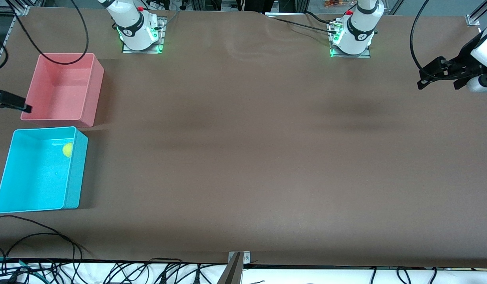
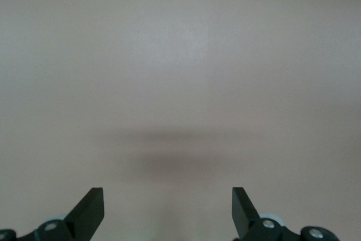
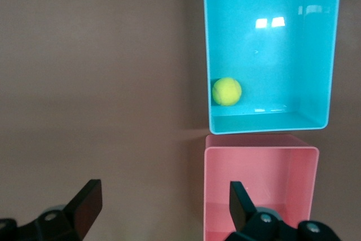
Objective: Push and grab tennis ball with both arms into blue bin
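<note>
Yellow-green tennis ball (image 3: 227, 91) in blue bin (image 3: 318, 55), half-hidden from front, both claws wide apart, empty.

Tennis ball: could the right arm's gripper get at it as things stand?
Probably yes. The tennis ball lies in the open-topped blue bin, tight against a wall, and the right gripper is open over the neighbouring pink bin.
</note>
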Robot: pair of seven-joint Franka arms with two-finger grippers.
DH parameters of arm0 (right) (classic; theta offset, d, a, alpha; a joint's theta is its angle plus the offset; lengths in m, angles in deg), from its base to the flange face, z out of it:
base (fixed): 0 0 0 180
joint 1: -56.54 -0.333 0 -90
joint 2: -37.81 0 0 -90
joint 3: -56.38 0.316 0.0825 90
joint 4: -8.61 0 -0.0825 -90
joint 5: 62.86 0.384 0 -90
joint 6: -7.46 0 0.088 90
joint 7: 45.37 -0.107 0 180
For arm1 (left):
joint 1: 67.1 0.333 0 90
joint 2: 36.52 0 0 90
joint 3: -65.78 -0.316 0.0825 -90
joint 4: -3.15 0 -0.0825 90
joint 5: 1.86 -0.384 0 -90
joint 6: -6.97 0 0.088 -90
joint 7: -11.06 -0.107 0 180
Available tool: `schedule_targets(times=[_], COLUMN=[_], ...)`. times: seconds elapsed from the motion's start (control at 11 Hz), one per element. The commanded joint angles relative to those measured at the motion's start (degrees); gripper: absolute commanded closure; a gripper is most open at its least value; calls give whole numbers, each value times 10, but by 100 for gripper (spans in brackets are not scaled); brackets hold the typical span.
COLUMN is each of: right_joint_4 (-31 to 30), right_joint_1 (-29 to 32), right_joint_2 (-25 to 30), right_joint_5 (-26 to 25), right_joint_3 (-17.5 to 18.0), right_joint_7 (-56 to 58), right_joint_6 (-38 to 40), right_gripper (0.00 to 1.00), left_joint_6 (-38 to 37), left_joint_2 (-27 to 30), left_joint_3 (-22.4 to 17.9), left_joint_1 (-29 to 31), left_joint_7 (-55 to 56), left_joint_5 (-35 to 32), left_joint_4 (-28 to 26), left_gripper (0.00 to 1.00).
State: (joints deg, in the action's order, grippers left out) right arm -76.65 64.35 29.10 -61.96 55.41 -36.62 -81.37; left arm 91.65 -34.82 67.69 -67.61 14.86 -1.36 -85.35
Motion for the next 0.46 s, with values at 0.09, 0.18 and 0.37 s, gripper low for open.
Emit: schedule_targets(times=[0.09, 0.18, 0.37], right_joint_4=[-122, -120, -126], right_joint_1=[-54, -55, -55], right_joint_2=[98, 100, 100], right_joint_5=[-16, -17, -17], right_joint_3=[-20, -20, -20], right_joint_7=[-83, -95, -95], right_joint_6=[-63, -66, -79], right_gripper=[0, 0, 0], left_joint_6=[-14, -14, -14], left_joint_2=[-9, -9, -12], left_joint_3=[2, 2, 2], left_joint_1=[-7, -7, -9], left_joint_7=[5, 5, 4], left_joint_5=[-6, -6, -6], left_joint_4=[21, 19, 22], left_gripper=[0, 0, 0])
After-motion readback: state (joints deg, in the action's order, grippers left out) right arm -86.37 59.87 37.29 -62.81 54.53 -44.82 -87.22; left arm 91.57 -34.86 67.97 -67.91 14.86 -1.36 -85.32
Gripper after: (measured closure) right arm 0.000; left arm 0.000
